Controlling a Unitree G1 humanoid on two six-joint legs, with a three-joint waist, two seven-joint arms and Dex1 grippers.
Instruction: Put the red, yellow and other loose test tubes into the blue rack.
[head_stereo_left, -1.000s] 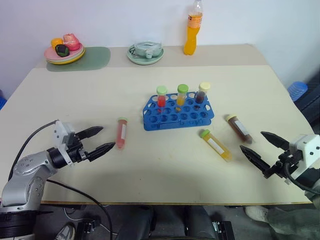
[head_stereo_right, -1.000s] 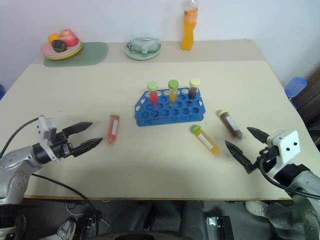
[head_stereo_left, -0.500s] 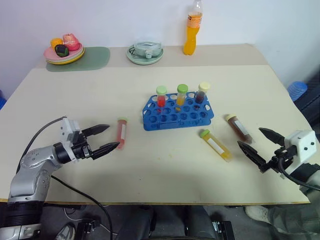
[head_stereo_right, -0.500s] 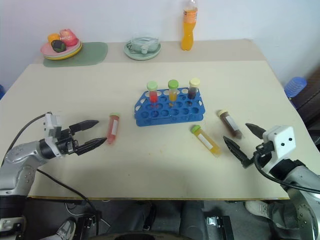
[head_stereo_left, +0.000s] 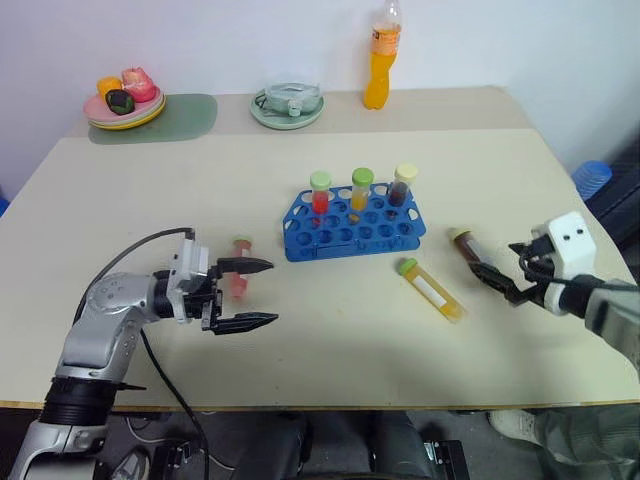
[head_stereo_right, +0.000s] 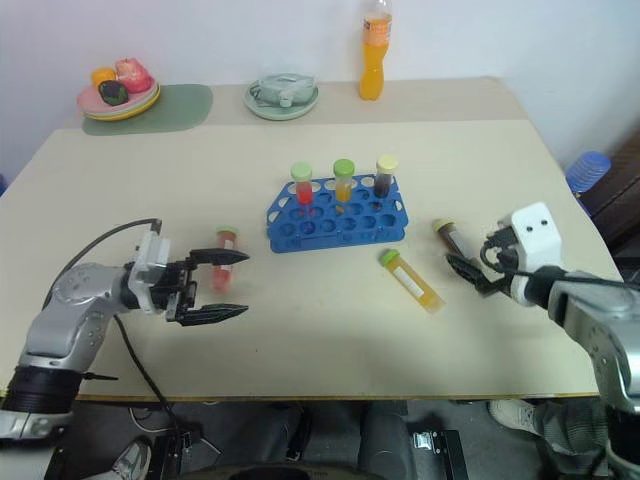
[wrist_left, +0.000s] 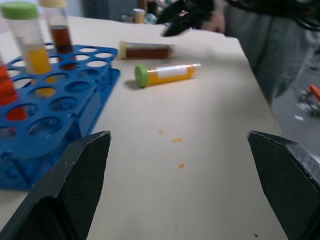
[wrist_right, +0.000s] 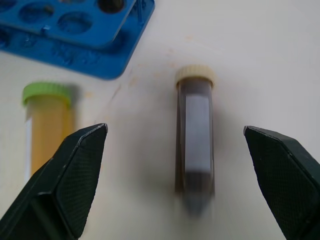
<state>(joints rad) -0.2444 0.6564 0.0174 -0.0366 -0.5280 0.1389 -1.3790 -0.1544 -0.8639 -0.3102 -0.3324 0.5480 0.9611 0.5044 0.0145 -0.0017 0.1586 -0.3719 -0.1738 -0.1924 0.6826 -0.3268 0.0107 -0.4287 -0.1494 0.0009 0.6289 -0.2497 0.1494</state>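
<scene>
Now we read everything from the blue rack (head_stereo_left: 353, 226). Nearest us, the yellow tube (head_stereo_left: 432, 290) lies loose on the surface (head_stereo_left: 320, 350), just off the rack's near right corner. Our left hand (head_stereo_left: 247, 293), fingers wide apart and empty, hovers by the red tube (head_stereo_left: 240, 266) left of the rack. Our right hand (wrist_right: 180, 200), equally open and empty, looks straight along the brown tube (wrist_right: 195, 132), cap toward the rack, well clear of the right edge.
</scene>
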